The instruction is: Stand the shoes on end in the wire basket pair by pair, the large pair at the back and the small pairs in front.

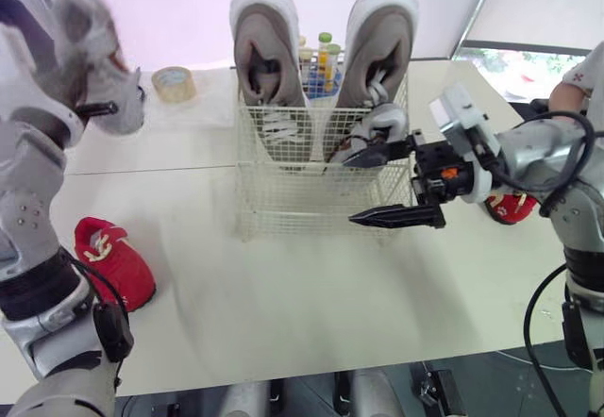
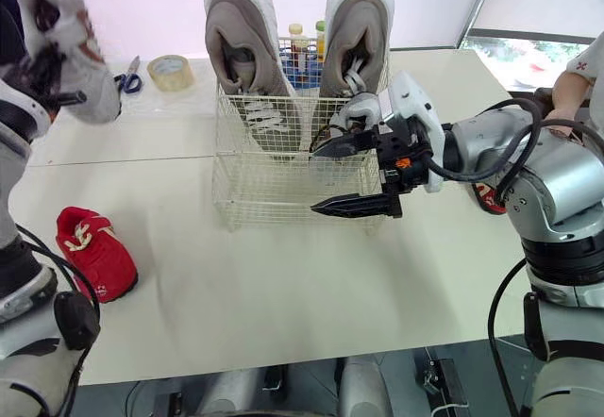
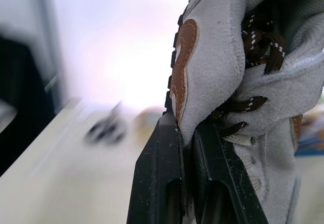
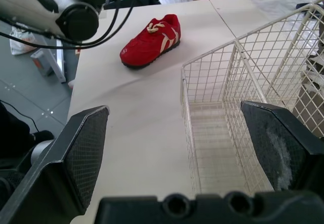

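Clamping a small grey shoe (image 3: 217, 57) by the edge of its upper, the left gripper (image 3: 183, 133) hangs in the air at 10 o'clock from the wire basket (image 1: 283, 200). Two large grey shoes (image 1: 269, 49) stand on end along the basket's 12 o'clock side, with a second small grey shoe (image 1: 379, 123) just in front of the right one. The right gripper (image 1: 349, 189) gapes wide at the basket's 4 o'clock corner, holding nothing. A red shoe (image 1: 113, 261) lies on the table (image 1: 311, 304) at 8 o'clock, and a second red shoe (image 1: 514, 208) at 3 o'clock.
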